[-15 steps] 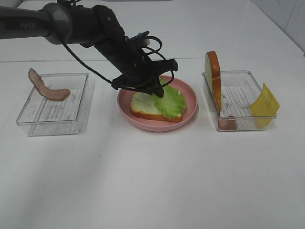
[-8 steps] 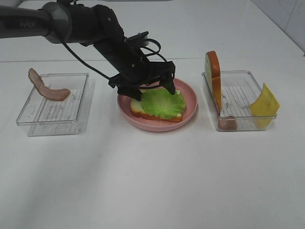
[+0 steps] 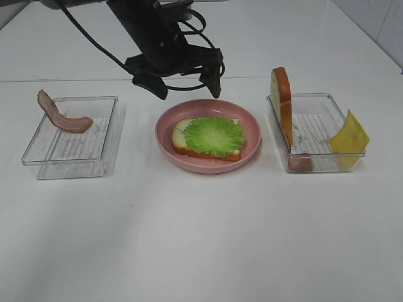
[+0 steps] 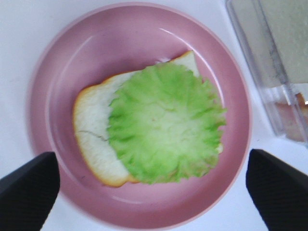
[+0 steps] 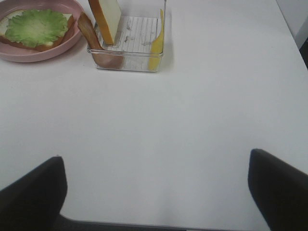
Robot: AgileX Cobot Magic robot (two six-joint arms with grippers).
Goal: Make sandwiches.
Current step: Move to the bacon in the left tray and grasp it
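Note:
One bread slice [image 3: 179, 136] lies in the pink plate [image 3: 252, 126] with a green lettuce leaf [image 3: 215, 135] flat on it. My left gripper [image 3: 187, 89] hangs open and empty above the plate's far rim. In the left wrist view the lettuce [image 4: 166, 130] covers most of the bread [image 4: 94, 126] between the open fingers [image 4: 26, 188]. A second bread slice [image 3: 281, 100] stands on edge in the right tray [image 3: 315, 129], with a yellow cheese square [image 3: 349, 133] and a bacon strip [image 3: 301, 163]. Another bacon strip [image 3: 63, 117] hangs over the left tray [image 3: 69, 148]. My right gripper [image 5: 156, 192] is open over bare table.
The right wrist view shows the right tray [image 5: 132, 31] with bread [image 5: 108, 17], cheese [image 5: 156, 41] and bacon [image 5: 94, 38], next to the plate [image 5: 29, 54]. White table surrounds the plate and trays.
My left gripper let go of the lettuce, which now lies flat on the bread. The gripper opened, rose and drew back from the plate.

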